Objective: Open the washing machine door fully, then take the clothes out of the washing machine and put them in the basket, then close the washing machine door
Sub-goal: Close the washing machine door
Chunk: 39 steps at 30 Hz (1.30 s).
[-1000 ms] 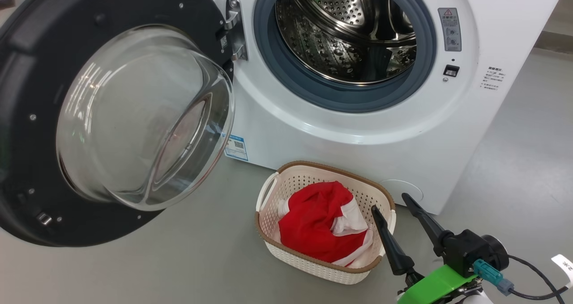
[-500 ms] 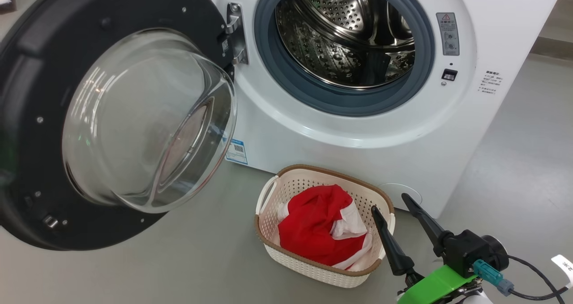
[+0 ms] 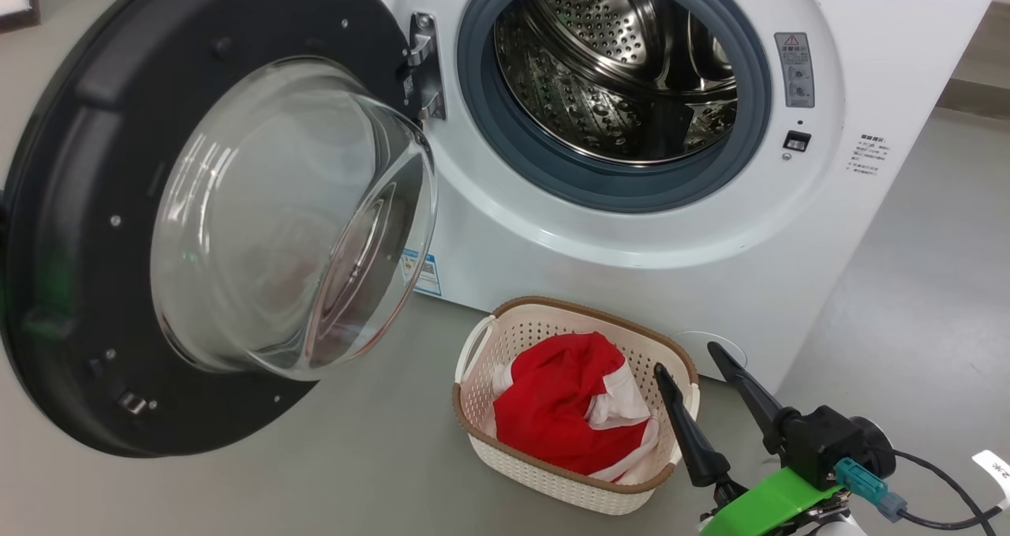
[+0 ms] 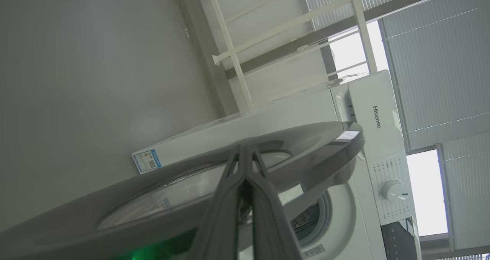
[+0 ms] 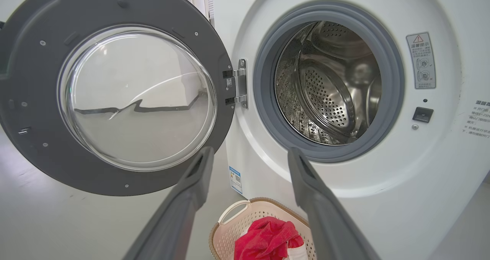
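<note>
The washing machine [image 3: 552, 260] stands with its steel drum [image 3: 615, 70] showing nothing inside. Its door [image 3: 71, 204] hangs open on the left hinge, glass bowl [image 3: 292, 220] bulging toward me. On the floor in front sits the basket [image 3: 585, 309] holding the red and white clothes [image 3: 560, 410]. My right gripper [image 3: 686, 358] is open just right of the basket, nothing between its fingers; in its wrist view the right gripper [image 5: 249, 152] points at the machine above the basket [image 5: 229, 229]. My left gripper [image 4: 245, 148] is shut, its tips at the door's [image 4: 314, 145] glossy outer face.
Grey floor [image 3: 355, 457] spreads around the basket and under the door. A white rack [image 4: 237, 61] stands by the wall behind the machine. A black cable [image 3: 939, 481] trails from my right wrist at the lower right.
The door has swung a little toward the machine, its latch edge moving right. The head view has also shifted slightly. The right gripper, basket and clothes have stayed put.
</note>
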Tool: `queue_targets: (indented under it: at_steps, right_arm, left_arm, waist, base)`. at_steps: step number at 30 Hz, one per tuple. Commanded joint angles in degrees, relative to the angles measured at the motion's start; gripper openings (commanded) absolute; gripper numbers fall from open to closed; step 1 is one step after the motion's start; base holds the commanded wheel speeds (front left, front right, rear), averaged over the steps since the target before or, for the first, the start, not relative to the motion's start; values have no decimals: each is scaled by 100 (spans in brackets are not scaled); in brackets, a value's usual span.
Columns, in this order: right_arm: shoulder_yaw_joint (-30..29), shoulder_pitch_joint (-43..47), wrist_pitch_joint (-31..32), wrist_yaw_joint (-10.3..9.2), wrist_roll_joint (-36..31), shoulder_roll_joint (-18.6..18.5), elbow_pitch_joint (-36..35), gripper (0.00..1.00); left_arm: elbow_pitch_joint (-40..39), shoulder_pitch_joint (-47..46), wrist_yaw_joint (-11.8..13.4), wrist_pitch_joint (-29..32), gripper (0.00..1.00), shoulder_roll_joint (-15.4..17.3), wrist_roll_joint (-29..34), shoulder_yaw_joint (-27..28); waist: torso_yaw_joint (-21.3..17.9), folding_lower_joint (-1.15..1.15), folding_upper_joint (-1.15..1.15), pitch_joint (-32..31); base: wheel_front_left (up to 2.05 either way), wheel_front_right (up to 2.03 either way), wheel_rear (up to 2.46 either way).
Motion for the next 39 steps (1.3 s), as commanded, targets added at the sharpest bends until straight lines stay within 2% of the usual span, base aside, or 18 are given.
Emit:
queue_targets:
  at_steps: [1,16,27,39]
  right_arm:
    - [104,-116,-36,36,60,6,-135,100]
    - [113,-57,-36,36,196,7,-154,100]
    - [152,-92,-36,36,232,7,-157,100]
    - [193,-152,-36,36,278,7,-87,100]
  left_arm:
    - [-219,115,-3,193,0,41,-126,58]
    - [-1391,771,90,765,0,-560,-528,115]
    - [-2658,1507,285,986,0,-1212,-748,17]
    - [-3321,2000,349,787,0,-1457,-1208,-400]
  waist:
    - [8,0,0,-14]
    - [39,0,0,-86]
    - [49,0,0,-42]
    - [-47,0,0,-15]
  base:
    - [0,0,0]
    - [0,0,0]
    - [0,0,0]
    - [0,0,0]
